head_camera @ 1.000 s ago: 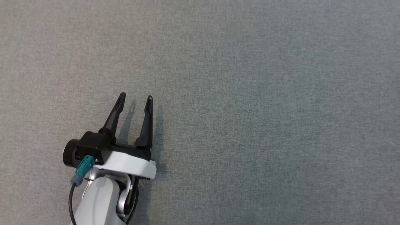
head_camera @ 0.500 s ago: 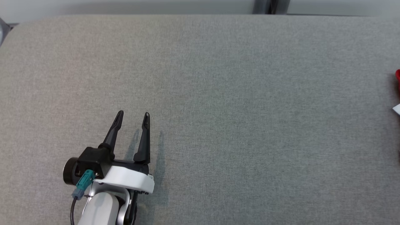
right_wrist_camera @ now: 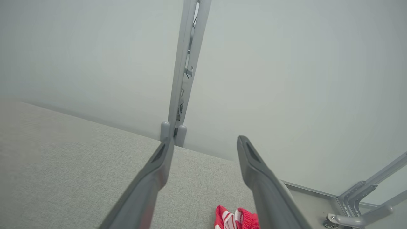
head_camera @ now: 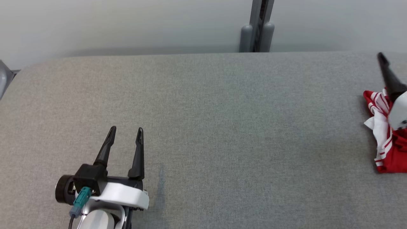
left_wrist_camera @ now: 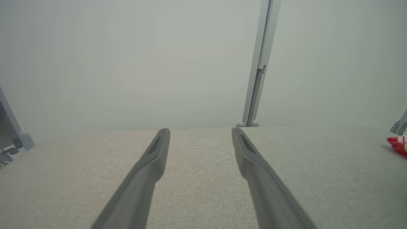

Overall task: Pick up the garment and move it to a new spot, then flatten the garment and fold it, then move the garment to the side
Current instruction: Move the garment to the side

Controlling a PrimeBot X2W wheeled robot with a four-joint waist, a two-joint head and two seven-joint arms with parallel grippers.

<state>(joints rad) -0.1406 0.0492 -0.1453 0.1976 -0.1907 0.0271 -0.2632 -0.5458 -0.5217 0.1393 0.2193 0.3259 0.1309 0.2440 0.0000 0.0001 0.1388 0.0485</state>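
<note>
Grey table [head_camera: 222,111] carries the crumpled red-white garment [head_camera: 386,152] at its right side, long axis near-to-far, partly hidden by the wide-open right gripper [right_wrist_camera: 205,141], while the left gripper [head_camera: 126,129], also wide, stands well apart.

Two arms, fingers spread wide.
The left gripper [head_camera: 126,129] hangs over the front left part of the tabletop [head_camera: 222,111], white wrist behind it, both dark fingers pointing toward the far edge; the right gripper [right_wrist_camera: 205,140] is near the right edge, fingers equally parted.

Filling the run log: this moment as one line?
crumpled red-and-white striped cloth garment: ungrasped | left pincer: open, empty | right pincer: open, near garment
</note>
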